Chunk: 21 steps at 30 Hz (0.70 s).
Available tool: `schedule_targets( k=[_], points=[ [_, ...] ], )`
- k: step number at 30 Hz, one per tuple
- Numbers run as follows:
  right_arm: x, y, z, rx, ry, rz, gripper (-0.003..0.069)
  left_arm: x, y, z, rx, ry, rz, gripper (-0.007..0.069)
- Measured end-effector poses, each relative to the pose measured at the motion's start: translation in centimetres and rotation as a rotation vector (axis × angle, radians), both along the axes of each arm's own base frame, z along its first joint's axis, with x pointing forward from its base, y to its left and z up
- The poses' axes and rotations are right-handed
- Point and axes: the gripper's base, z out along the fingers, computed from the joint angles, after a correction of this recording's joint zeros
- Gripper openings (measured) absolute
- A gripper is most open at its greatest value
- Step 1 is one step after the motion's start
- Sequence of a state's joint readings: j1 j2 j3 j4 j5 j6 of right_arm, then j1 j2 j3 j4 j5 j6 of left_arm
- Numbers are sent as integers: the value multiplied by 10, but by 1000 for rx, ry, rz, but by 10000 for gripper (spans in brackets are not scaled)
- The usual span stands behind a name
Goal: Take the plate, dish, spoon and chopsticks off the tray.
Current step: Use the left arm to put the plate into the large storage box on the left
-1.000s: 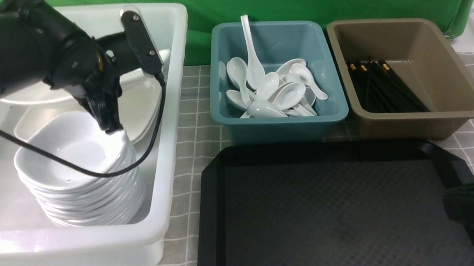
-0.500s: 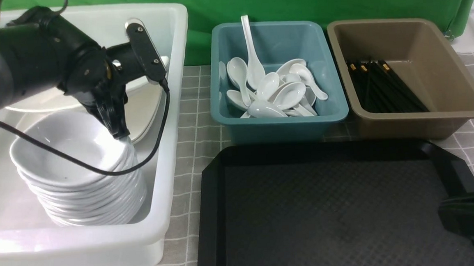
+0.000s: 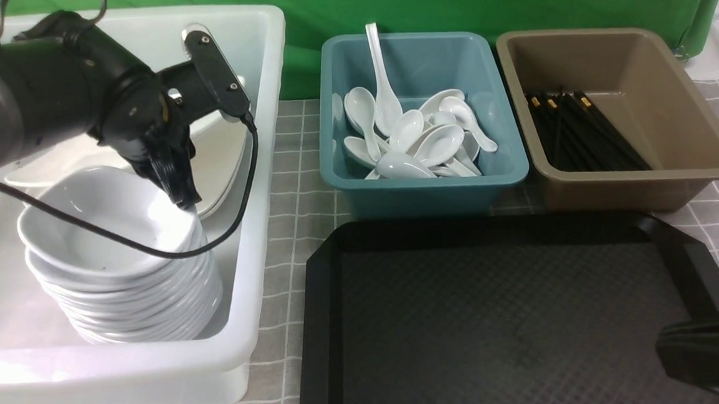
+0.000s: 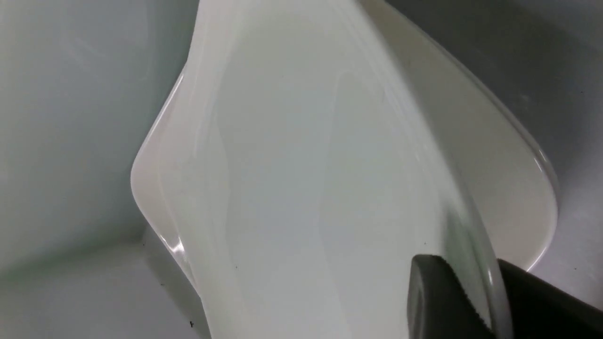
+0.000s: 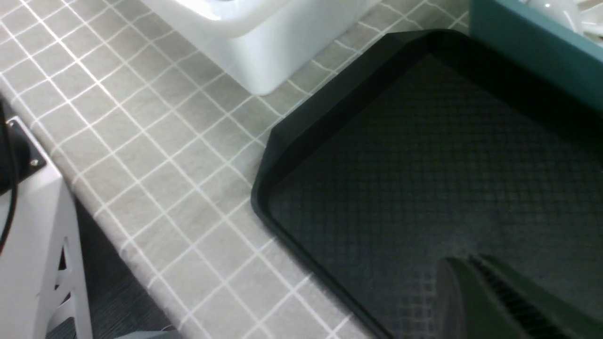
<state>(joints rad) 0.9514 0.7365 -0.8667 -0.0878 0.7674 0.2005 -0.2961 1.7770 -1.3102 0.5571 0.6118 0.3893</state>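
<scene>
L jaws point(image 4: 465, 259) stand parted, one finger either side of the rim of the plate point(image 4: 292, 179), a glossy white piece w/ rounded edges, inside the white tub point(image 3: 231, 353) & overlapping other white dishes point(image 4: 490, 169). R jaws point(image 5: 471, 260) shut, over the tray point(image 5: 400, 188): black, textured, cut corners. Smooth white bowls point(image 3: 134, 291) stacked nr L jaws. Black chopsticks point(image 3: 586, 132), gold-banded, in brown tub point(image 3: 633, 179); glossy white spoons point(image 3: 418, 139) in teal tub point(image 3: 427, 188). L arm point(image 3: 47, 90) reaches over the white tub, wrist bent, fingers angled down.
</scene>
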Motion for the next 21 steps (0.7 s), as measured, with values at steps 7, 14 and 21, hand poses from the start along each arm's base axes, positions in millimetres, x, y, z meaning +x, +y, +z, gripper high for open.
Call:
schedule_targets(
  k=[7,14,21],
  points=[
    [-1,0,0,0,4,9,30,0,0,0,-5,-4,0,297],
    [-1,0,0,0,5,9,30,0,-2,2,-33,-7,8,337],
    [-1,1,0,2,8,10,30,-6,-2,14,-69,-26,16,338]
  ],
)
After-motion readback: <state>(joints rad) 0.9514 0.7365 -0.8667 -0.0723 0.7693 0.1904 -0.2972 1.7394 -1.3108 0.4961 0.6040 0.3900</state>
